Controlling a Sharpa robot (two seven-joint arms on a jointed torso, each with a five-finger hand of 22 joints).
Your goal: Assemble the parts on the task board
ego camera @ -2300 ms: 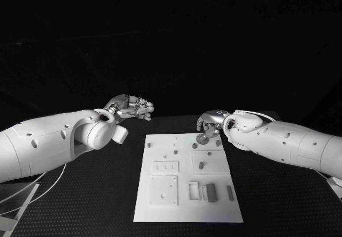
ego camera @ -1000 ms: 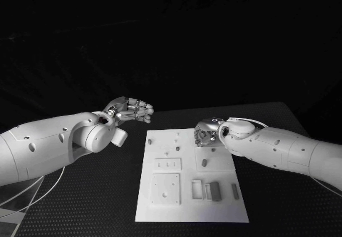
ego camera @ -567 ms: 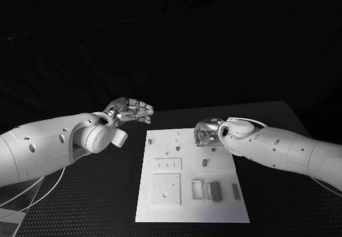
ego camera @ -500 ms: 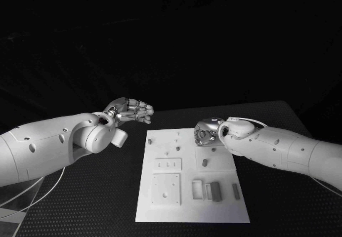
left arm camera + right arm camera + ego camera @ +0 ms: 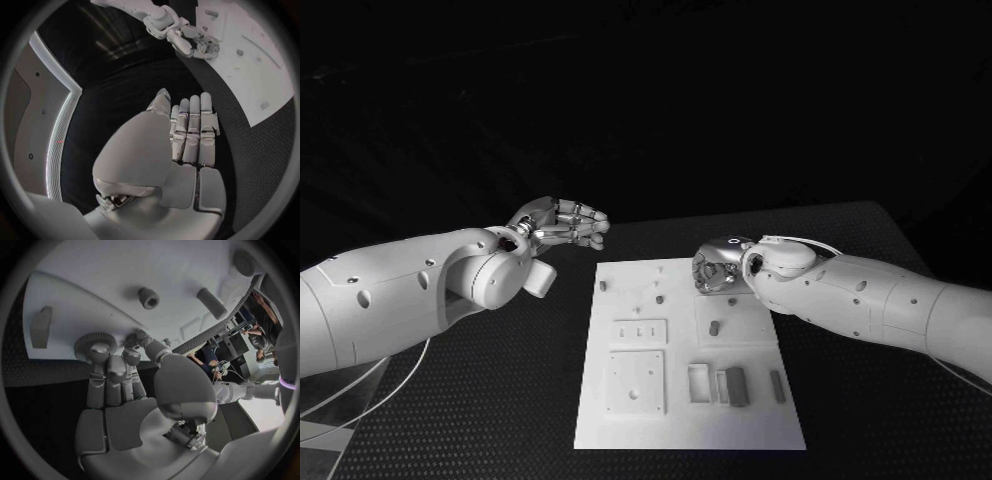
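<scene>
- I see the white rectangular task board (image 5: 687, 360) lying flat in the middle of the black textured desk (image 5: 488, 400), between my two arms.
- My left hand (image 5: 565, 221) hangs above the desk, just beyond the board's far left corner; its silver fingers (image 5: 190, 127) lie side by side and lightly curled, and it holds nothing.
- My right hand (image 5: 717, 268) sits at the board's far right corner, fingers bent down onto the board. In the right wrist view its fingertips (image 5: 100, 352) rest against a small ridged round part (image 5: 94, 341) at the board's edge; I cannot tell whether the part is actually gripped.
- A short grey peg (image 5: 149, 297) stands upright on the board near that hand, with an oblong grey part (image 5: 211, 303) beside it.
- Toward the board's near edge, white open rectangular frames and grey round pegs stand in a row, right of a square recessed plate (image 5: 635, 382).
</scene>
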